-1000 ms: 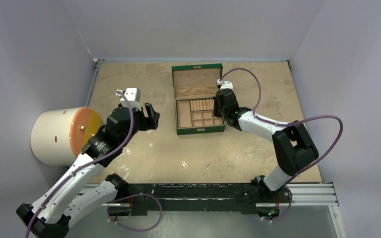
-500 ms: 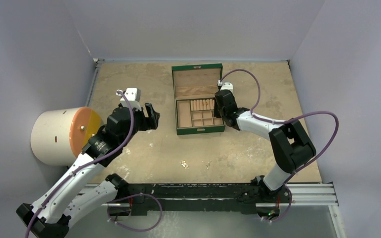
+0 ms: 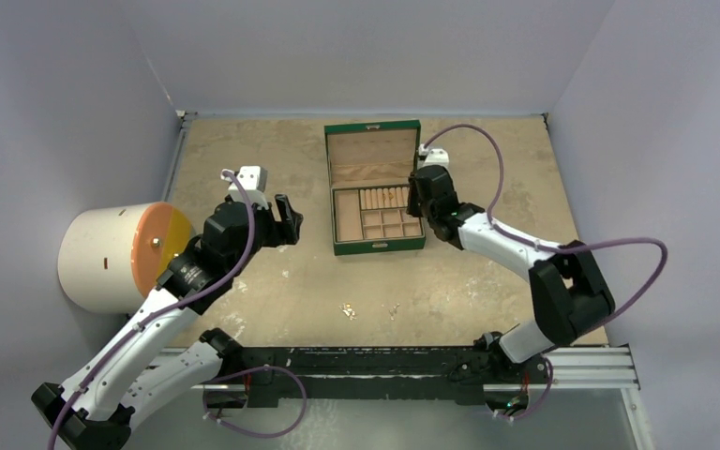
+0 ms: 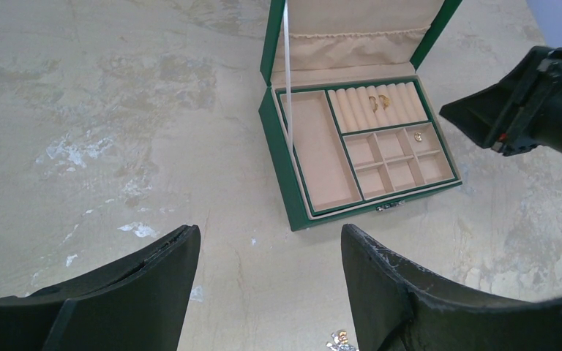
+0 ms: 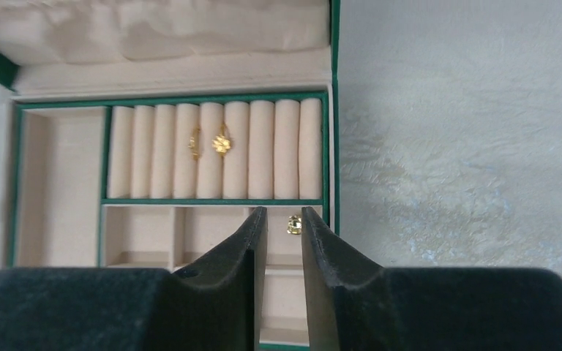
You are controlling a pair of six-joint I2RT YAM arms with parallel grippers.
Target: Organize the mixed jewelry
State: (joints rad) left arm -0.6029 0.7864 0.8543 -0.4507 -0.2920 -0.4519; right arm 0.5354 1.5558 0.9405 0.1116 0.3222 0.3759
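The mixed jewelry is split. Two small clusters [image 3: 348, 310] [image 3: 394, 309] lie on the table near the front, and one cluster [image 4: 342, 341] shows by my left gripper's finger. Two gold pieces [image 5: 222, 142] [image 5: 195, 142] sit in the ring rolls of the open green box [image 3: 375, 247]. A gold piece [image 5: 293, 224] lies in the box's right small compartment. My right gripper [image 5: 284, 210] hovers over that compartment, jaws slightly apart with nothing between them. My left gripper [image 4: 271, 230] stands open above bare table, left of the box.
A white cylinder with an orange face [image 3: 117, 255] lies at the left wall. The box lid [image 3: 371, 150] stands open at the back. Grey walls close in three sides. The arms' rail [image 3: 412, 361] runs along the near edge.
My right wrist has risen slightly over the box, its elbow swinging right, and its jaws have parted a little. The left arm has not moved.
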